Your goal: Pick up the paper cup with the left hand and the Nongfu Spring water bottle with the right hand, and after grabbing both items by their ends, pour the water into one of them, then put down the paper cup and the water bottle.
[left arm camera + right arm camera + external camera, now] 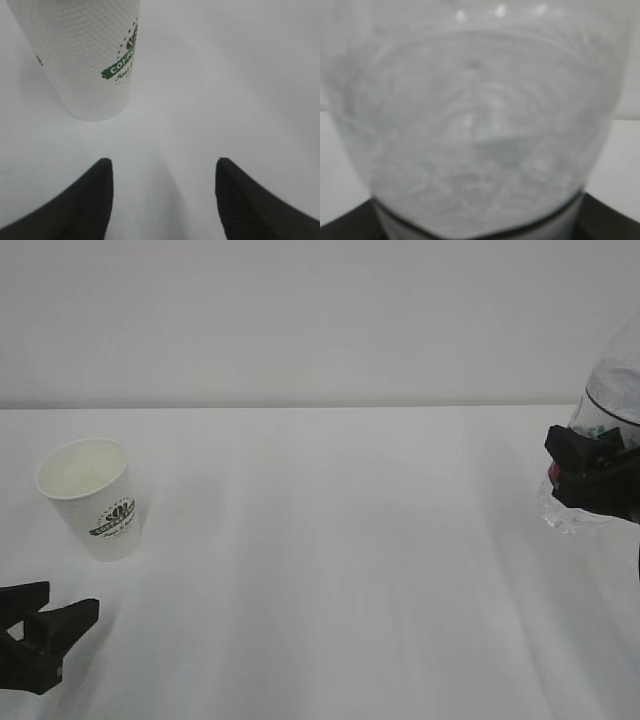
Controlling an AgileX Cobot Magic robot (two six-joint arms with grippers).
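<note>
The paper cup (95, 498) stands upright on the white table at the left, its green logo facing me. It also fills the upper left of the left wrist view as the paper cup (87, 60). My left gripper (55, 608) is below and left of it, open and empty, apart from the cup; the left gripper (163, 162) has only table between its fingers. At the right edge my right gripper (590, 468) is shut on the tilted Nongfu Spring water bottle (612, 390). The bottle (480, 115) fills the right wrist view, blurred. I cannot make out the water.
The white table (330, 570) stretches between cup and bottle, against a plain white wall. The bottle's top runs out of the exterior view at the right edge.
</note>
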